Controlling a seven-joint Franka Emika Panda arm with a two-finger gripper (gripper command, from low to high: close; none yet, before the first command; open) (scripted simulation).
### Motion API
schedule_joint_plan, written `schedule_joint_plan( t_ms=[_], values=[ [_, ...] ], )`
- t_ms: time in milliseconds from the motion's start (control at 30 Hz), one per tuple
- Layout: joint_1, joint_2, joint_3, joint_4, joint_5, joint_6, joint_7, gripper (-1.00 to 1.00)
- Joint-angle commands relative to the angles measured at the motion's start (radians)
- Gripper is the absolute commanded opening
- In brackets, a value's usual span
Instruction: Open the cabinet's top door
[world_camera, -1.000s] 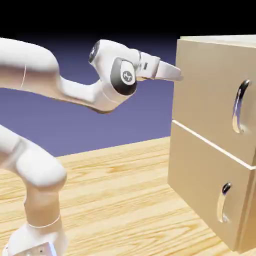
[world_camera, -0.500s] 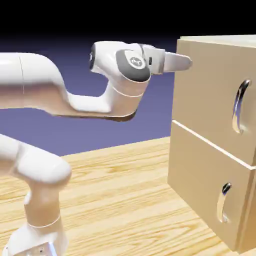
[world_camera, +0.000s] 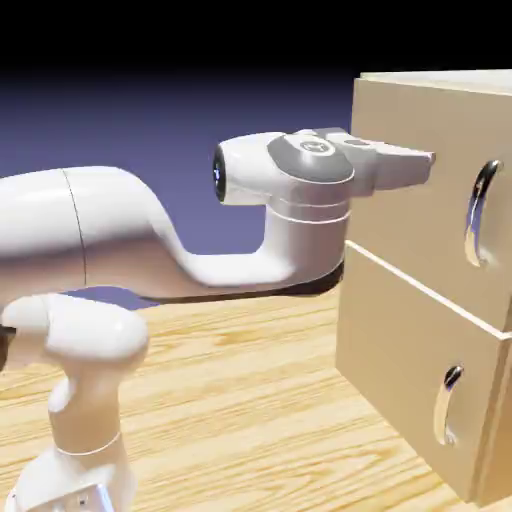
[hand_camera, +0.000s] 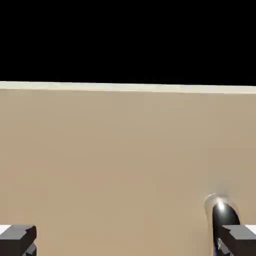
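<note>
Two fingertips (hand_camera: 19, 241) holding wide apart on the gripper (world_camera: 432, 158), gripping nothing; pointing toward the top door (world_camera: 410, 125), left of the upper handle (world_camera: 474, 222) in the exterior view, perhaps without touching.

The hand view seemingly cuts off the upper handle's (hand_camera: 225, 216) lower end.

Jaws (hand_camera: 128, 240) wide apart, bare panel between; handle (hand_camera: 225, 215) stands in way of one fingertip (hand_camera: 240, 239).

Exterior view beside robot, hand view facing door (hand_camera: 115, 165)
</note>
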Motion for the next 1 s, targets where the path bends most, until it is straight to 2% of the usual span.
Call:
schedule_joint_plan(
  t_ms=[0, 267, 467, 500, 967],
  values=[
    [0.016, -0.009, -0.02, 0.011, -0.044, 0.001, 0.028, 0.0],
    [0.137, -0.075, -0.174, 0.094, -0.384, 0.012, 0.249, 0.0],
    [0.304, -0.049, -0.246, 0.217, -0.388, -0.017, 0.242, 0.0],
    [0.304, -0.049, -0.246, 0.218, -0.388, -0.017, 0.242, -1.0],
    [-0.163, -0.048, 0.046, -0.234, -0.259, -0.324, 0.289, -1.0]
  ],
)
